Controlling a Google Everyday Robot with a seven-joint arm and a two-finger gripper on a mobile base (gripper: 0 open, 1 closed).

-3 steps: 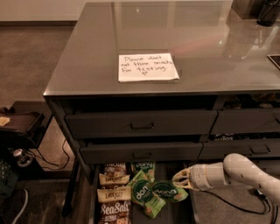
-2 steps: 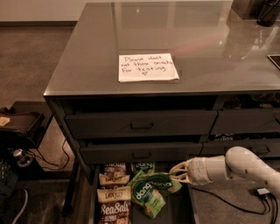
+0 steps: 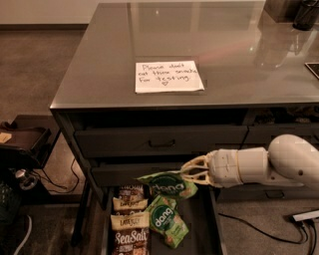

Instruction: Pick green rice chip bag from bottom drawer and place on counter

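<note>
My gripper (image 3: 185, 172) is shut on the right edge of a green rice chip bag (image 3: 164, 185) and holds it lifted above the open bottom drawer (image 3: 205, 224), in front of the handled drawers. A second green bag (image 3: 167, 222) lies in the drawer below it. The white arm (image 3: 264, 164) reaches in from the right. The glossy grey counter (image 3: 199, 35) with the white handwritten note (image 3: 168, 76) is above and behind.
Brown and white snack bags (image 3: 129, 221) lie in a row at the drawer's left. Two handled grey drawers (image 3: 162, 142) sit above it. Dark objects (image 3: 304, 12) stand at the counter's far right. Cables and a dark stand (image 3: 20, 149) are on the floor at left.
The gripper has risen and moved up with the green bag, lifting it out of the drawer to the level of the second handled drawer. The other green bag stayed in the drawer.
</note>
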